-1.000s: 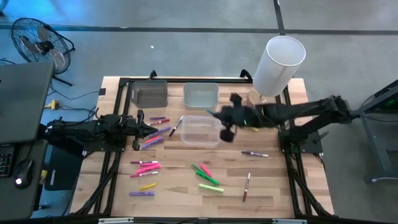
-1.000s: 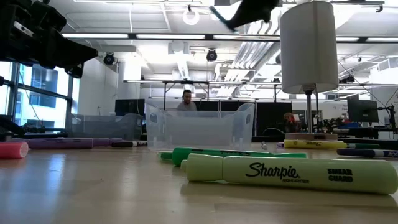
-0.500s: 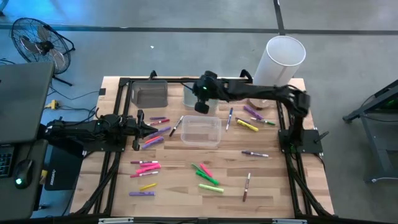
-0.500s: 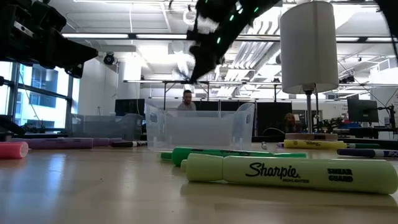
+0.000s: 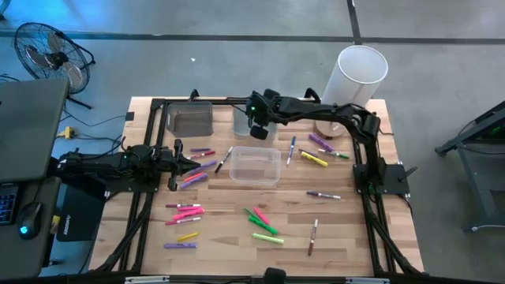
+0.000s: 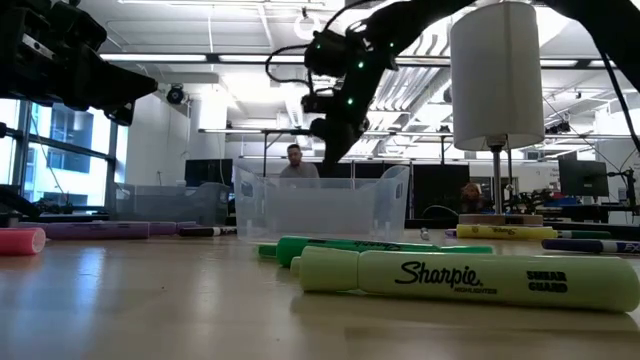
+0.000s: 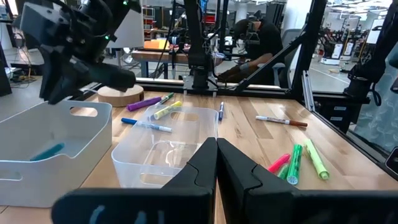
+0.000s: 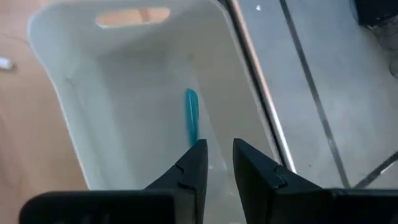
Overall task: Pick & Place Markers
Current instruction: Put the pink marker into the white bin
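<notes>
While the right gripper [image 8: 217,155] hovers above the pale bin [image 8: 74,112], fingers slightly parted and empty, a teal marker [image 8: 191,121] lies inside that bin.

The left gripper [image 7: 216,163], fingers shut, waits beside it.

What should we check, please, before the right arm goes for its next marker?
1. Teal marker inside the pale bin: ok.
2. Right tool empty, fingers apart: ok.
3. Right tool above the bin, not in it: ok.
4. Left tool shut, waiting at the table's left side: ok.
5. Clear bin empty: ok.
6. Teal marker's cap on: cannot tell.
</notes>
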Tool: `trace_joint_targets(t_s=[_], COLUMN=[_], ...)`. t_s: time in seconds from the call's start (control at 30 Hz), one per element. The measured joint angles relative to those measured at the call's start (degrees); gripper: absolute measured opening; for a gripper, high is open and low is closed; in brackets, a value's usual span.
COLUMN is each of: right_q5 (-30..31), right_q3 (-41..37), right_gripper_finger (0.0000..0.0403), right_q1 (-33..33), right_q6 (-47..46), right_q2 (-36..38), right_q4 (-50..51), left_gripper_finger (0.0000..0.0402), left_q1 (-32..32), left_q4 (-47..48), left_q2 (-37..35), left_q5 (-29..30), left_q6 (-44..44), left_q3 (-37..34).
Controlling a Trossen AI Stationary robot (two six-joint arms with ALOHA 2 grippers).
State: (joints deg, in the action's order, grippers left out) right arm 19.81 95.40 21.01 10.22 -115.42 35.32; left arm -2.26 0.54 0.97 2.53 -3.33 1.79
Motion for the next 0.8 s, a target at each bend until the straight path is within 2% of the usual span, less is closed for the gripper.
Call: trace_joint_targets(t_s=[0.13,0.33,0.47,0.57,0.67,0.8], right_q5=[-2.7,-8.6,-11.2,-9.8,-5.7,-0.5], right_q3=[0.0,0.0,-2.1,-8.3,-17.2,-28.0], right_gripper_finger=[0.0065,0.0056,0.0032,0.0007,0.0007,0.0002], right_q1=[-1.0,-3.8,-7.9,-13.5,-20.5,-31.1], right_q6=[-3.8,-17.7,-26.1,-32.4,-42.5,-55.5], right_q2=[4.9,13.9,20.2,26.3,33.0,39.4], right_q4=[4.1,14.5,21.4,20.2,16.3,12.7], left_gripper_finger=[0.0003,0.0003,0.0003,0.0002,0.0001,0.0001], left_q1=[0.0,0.0,0.0,0.0,0.0,0.0], left_q4=[0.0,-0.2,-0.4,-0.4,0.4,2.1], left_q2=[0.0,0.0,0.0,0.0,0.5,5.3], left_q5=[0.0,0.0,1.0,1.2,1.2,1.3], left_q6=[0.0,0.0,-0.1,-1.4,-3.0,-3.7], left_q3=[0.0,0.0,0.0,0.0,0.5,3.5])
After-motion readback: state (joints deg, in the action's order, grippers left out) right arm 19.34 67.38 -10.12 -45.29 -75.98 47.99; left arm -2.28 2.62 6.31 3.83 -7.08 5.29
